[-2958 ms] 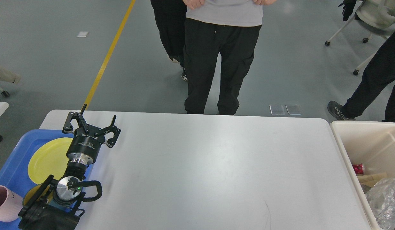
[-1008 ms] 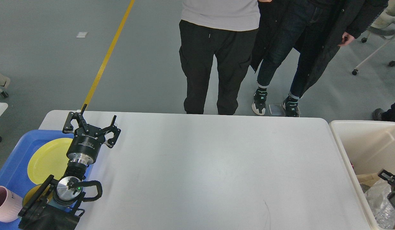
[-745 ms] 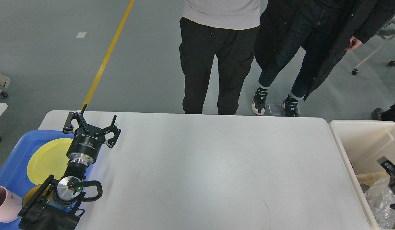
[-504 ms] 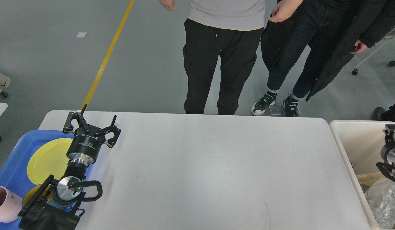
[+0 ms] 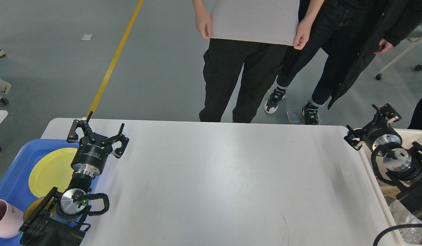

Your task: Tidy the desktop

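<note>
Desktop (image 5: 217, 184) fills the centre, nothing lying on it. Left gripper (image 5: 97, 134) fingers apart, empty, beside the blue tray (image 5: 13, 177). Right gripper (image 5: 371, 124) spread, empty, over the bin (image 5: 368, 160) rim. Risk: bystanders (image 5: 252, 68) close to the far edge; an arm swing may strike them.

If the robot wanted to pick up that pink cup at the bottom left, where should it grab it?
Probably by the rim. The pink cup stands upright on the blue tray with its mouth open upward, so the left gripper could come straight down, one finger inside and one outside. The side nearest the yellow plate looks easiest; the cup's far side is cut off by the picture edge.
</note>
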`<act>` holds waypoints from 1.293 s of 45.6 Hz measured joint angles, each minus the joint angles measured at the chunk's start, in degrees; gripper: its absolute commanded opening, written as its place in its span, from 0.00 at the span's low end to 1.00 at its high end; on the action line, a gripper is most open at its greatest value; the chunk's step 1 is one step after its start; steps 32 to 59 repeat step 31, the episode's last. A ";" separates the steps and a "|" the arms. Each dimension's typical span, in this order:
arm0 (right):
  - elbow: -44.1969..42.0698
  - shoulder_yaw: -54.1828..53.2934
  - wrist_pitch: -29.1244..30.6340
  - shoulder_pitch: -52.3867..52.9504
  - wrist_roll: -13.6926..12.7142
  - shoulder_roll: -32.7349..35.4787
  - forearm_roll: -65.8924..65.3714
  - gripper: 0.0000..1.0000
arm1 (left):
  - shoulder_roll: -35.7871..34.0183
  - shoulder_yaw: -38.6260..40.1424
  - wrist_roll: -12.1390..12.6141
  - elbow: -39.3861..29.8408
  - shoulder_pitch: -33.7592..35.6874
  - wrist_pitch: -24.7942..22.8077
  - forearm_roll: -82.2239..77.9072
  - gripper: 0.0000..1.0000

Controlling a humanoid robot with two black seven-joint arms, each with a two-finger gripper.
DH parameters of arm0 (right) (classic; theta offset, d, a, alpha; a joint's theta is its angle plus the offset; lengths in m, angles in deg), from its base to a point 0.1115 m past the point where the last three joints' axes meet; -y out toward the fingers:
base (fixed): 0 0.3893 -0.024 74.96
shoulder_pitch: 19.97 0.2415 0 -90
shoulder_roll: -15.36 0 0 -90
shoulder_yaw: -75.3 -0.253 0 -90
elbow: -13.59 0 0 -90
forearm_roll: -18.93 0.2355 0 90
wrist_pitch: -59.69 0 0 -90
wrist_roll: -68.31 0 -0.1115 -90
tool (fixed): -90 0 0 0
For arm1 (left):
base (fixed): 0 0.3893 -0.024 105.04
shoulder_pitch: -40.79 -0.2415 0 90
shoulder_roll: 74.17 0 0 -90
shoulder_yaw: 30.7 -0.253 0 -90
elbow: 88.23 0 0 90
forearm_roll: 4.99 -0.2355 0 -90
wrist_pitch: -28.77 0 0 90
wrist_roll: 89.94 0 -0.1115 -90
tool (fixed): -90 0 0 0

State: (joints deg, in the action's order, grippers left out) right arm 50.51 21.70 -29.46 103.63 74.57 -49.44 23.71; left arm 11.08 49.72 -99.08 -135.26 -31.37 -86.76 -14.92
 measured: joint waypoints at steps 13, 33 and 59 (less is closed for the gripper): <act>8.63 -12.87 2.11 -10.08 11.04 -8.62 -14.02 1.00 | 0.00 0.00 0.00 0.00 0.00 0.00 0.03 0.97; 12.53 -15.77 2.96 -14.72 18.30 -14.45 -15.10 1.00 | 0.00 0.00 0.00 0.00 0.00 0.00 0.00 0.97; 12.53 -15.77 2.96 -14.72 18.30 -14.45 -15.10 1.00 | 0.00 0.00 0.00 0.00 0.00 0.00 0.00 0.97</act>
